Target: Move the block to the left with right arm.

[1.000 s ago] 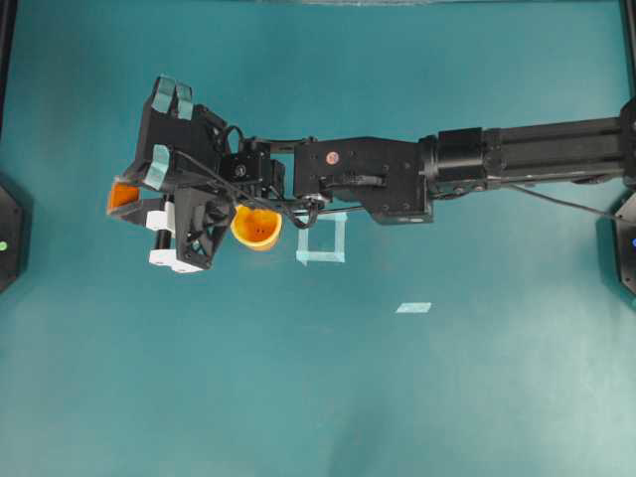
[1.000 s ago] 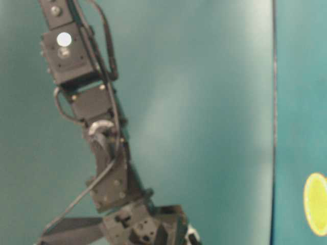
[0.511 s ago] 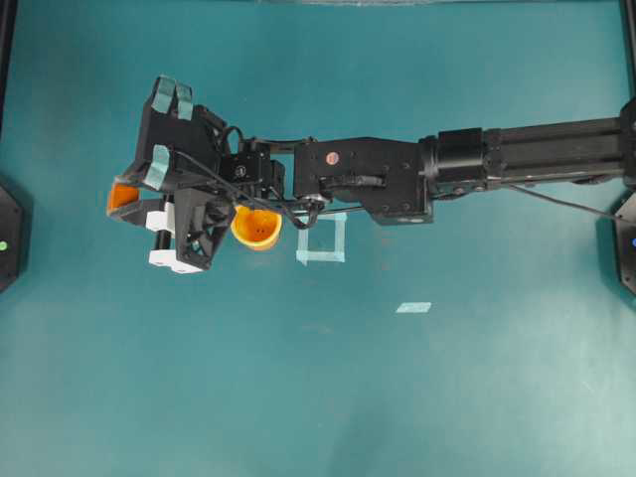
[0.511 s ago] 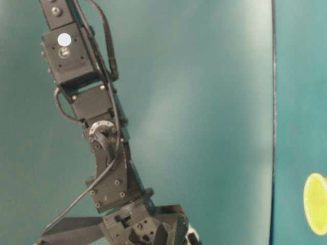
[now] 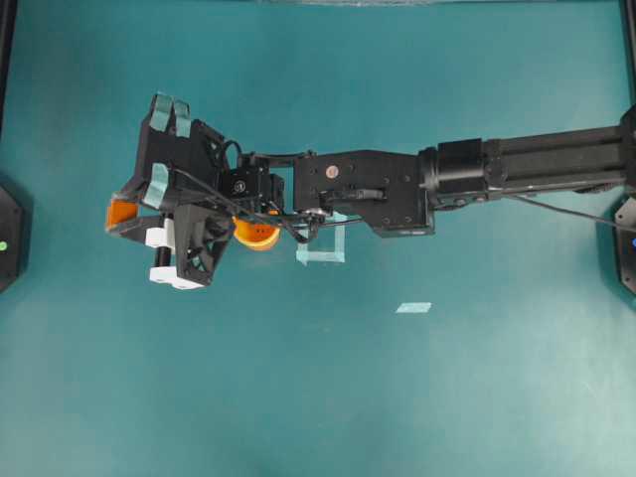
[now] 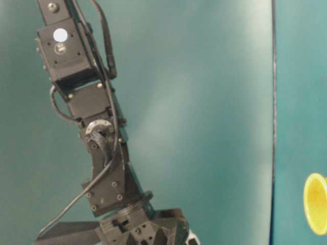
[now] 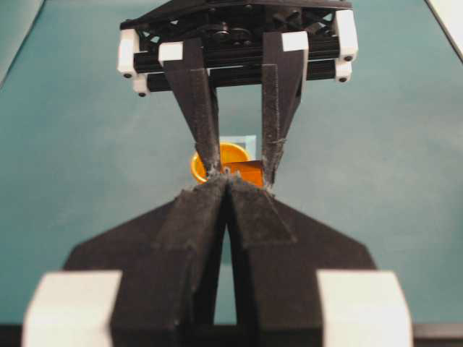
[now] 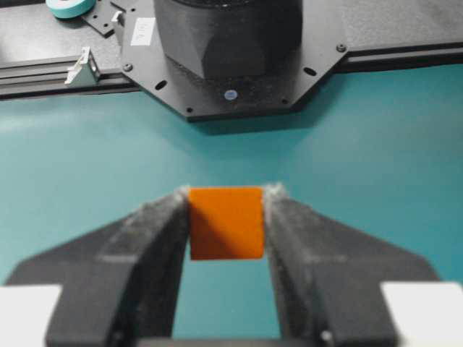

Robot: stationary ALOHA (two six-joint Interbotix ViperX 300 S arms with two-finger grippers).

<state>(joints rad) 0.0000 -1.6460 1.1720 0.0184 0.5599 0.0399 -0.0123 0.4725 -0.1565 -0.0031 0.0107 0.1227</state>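
Note:
My right arm [image 5: 358,189] stretches from the right across to the left part of the table. Its gripper [image 5: 117,213] is shut on the small orange block [image 5: 123,211]. In the right wrist view the block [image 8: 226,224] is pinched between both pads at the fingertips, above the teal surface. The left wrist view faces that gripper and shows the block [image 7: 252,172] in its tips. My left gripper [image 7: 228,182] is shut with nothing in it, higher than the right gripper's tips and well short of them.
A yellow-orange cup [image 5: 258,235] stands partly under the right wrist, also at the table-level view's right edge as the cup [image 6: 317,204]. A pale tape square [image 5: 323,243] and a tape scrap [image 5: 413,307] lie nearby. The left arm's base [image 8: 224,43] is straight ahead.
The right gripper, still holding the block, has shifted slightly toward the bottom of the overhead view and now covers more of the cup. The left gripper has not moved.

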